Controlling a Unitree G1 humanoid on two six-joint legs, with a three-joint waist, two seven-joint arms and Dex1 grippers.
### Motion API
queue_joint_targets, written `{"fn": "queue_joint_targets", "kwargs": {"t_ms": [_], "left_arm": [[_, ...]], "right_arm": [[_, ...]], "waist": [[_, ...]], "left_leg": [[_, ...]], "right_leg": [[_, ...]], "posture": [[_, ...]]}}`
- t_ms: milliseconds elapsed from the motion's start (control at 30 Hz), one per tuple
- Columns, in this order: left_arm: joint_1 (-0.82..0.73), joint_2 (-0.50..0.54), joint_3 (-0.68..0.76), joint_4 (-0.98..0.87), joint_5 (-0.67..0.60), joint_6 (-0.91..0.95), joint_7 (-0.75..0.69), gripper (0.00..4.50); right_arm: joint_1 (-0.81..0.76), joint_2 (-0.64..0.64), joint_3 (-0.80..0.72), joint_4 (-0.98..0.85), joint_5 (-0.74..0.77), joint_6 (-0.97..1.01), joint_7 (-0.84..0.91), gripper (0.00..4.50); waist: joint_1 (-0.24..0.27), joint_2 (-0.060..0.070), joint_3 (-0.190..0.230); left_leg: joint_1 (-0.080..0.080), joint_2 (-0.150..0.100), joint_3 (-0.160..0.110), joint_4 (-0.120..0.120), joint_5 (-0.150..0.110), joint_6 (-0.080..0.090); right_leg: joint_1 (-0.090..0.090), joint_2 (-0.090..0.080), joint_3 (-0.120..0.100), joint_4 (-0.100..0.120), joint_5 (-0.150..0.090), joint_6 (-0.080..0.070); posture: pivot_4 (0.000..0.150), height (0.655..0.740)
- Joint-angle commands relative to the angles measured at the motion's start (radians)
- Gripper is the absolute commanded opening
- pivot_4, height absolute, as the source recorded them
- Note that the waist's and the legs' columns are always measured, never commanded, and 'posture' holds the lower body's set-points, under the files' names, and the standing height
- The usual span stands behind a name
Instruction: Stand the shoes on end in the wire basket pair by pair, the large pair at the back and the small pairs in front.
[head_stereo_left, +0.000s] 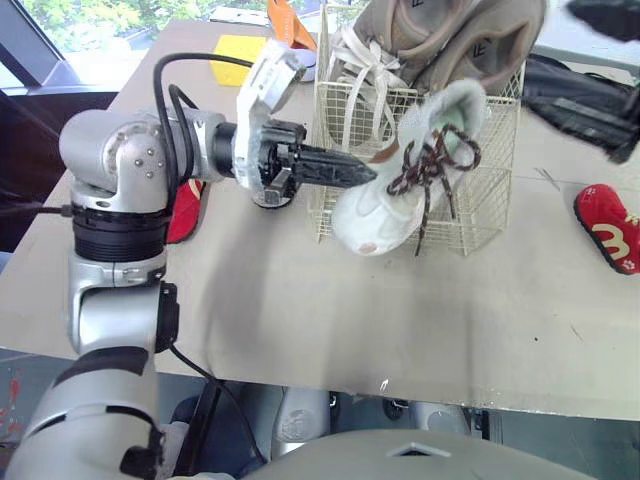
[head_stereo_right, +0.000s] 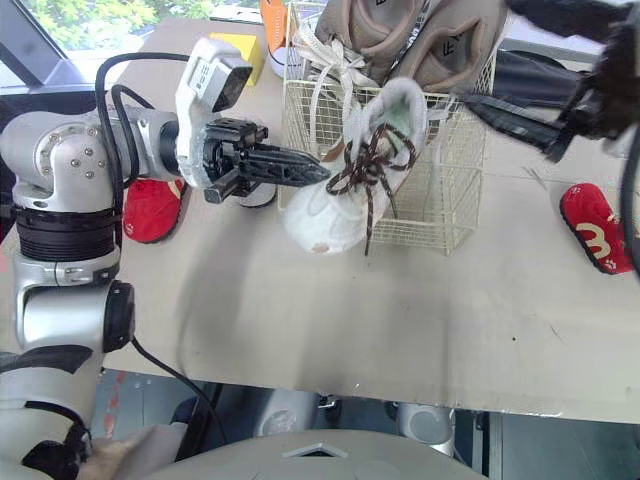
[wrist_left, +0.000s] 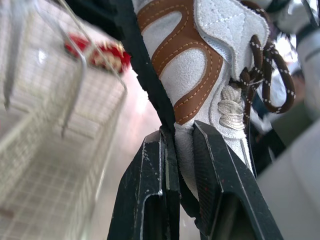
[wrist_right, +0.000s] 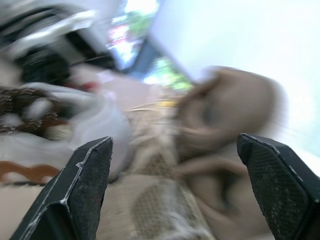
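My left gripper (head_stereo_left: 368, 172) is shut on the side edge of a white shoe (head_stereo_left: 395, 200) with brown trim and dark brown laces; the left wrist view shows its fingertips (wrist_left: 150, 150) pinching the upper. The shoe hangs tilted, toe down, against the near left face of the wire basket (head_stereo_left: 485, 215), its heel about level with the rim. A large tan pair (head_stereo_left: 440, 35) stands on end at the back of the basket. My right gripper (head_stereo_right: 490, 52) hovers open over the basket's right side, facing the tan shoes (wrist_right: 225, 115).
A small red shoe (head_stereo_left: 608, 228) lies on the table to the right of the basket, another red shoe (head_stereo_right: 150, 208) to the left behind my left arm. An orange shoe (head_stereo_left: 290, 20) and a yellow pad (head_stereo_left: 240, 55) lie at the back left. A dark bag (head_stereo_left: 575, 90) sits to the right of the basket's back part.
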Motion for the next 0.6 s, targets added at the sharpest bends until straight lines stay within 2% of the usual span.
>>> {"fn": "queue_joint_targets", "kwargs": {"t_ms": [33,167,267,333,467,600], "left_arm": [[-0.013,-0.043,0.089,-0.029,-0.046,-0.005,0.095,0.22],[-0.037,-0.121,0.154,-0.003,-0.069,-0.020,0.208,0.22],[-0.048,-0.172,0.206,0.000,-0.098,-0.030,0.278,0.22],[-0.057,-0.200,0.243,-0.003,-0.130,-0.033,0.317,0.22],[-0.049,-0.220,0.278,-0.050,-0.178,-0.058,0.344,0.22],[-0.013,-0.199,0.226,-0.137,-0.154,-0.121,0.320,0.22]], "right_arm": [[-0.135,0.058,0.059,-0.074,0.141,-0.058,-0.024,3.91],[-0.370,0.150,0.212,-0.162,0.276,-0.026,0.010,3.91],[-0.710,0.352,0.419,-0.223,0.302,0.162,0.043,3.91],[-0.858,0.470,0.506,-0.229,0.312,0.333,0.049,3.91],[-0.998,0.608,0.609,-0.207,0.197,0.597,-0.044,3.91],[-1.076,0.709,0.633,-0.197,0.127,0.792,-0.084,3.91]], "waist": [[0.000,0.001,0.001],[0.001,0.001,0.001],[0.002,0.000,0.001],[0.001,0.000,0.000],[0.001,0.000,0.001],[0.005,0.000,0.001]], "left_leg": [[0.000,0.000,0.000,0.000,0.000,0.000],[0.000,0.000,-0.001,0.001,0.000,0.000],[-0.006,0.000,-0.007,0.007,0.000,0.000],[-0.007,0.000,-0.009,0.009,0.000,0.000],[-0.006,-0.001,-0.010,0.010,0.000,0.000],[-0.006,-0.001,-0.010,0.009,0.000,0.000]], "right_leg": [[0.000,0.000,0.000,0.000,0.000,0.000],[0.000,0.001,-0.001,0.001,0.000,0.000],[0.000,0.001,-0.006,0.000,0.000,0.000],[0.001,0.002,-0.007,-0.001,0.001,0.000],[0.002,0.003,-0.007,0.003,0.001,0.000],[0.002,0.006,-0.009,0.004,0.001,0.000]], "posture": [[0.150,0.7400],[0.150,0.7400],[0.150,0.7400],[0.150,0.7400],[0.150,0.7400],[0.150,0.7400]]}}
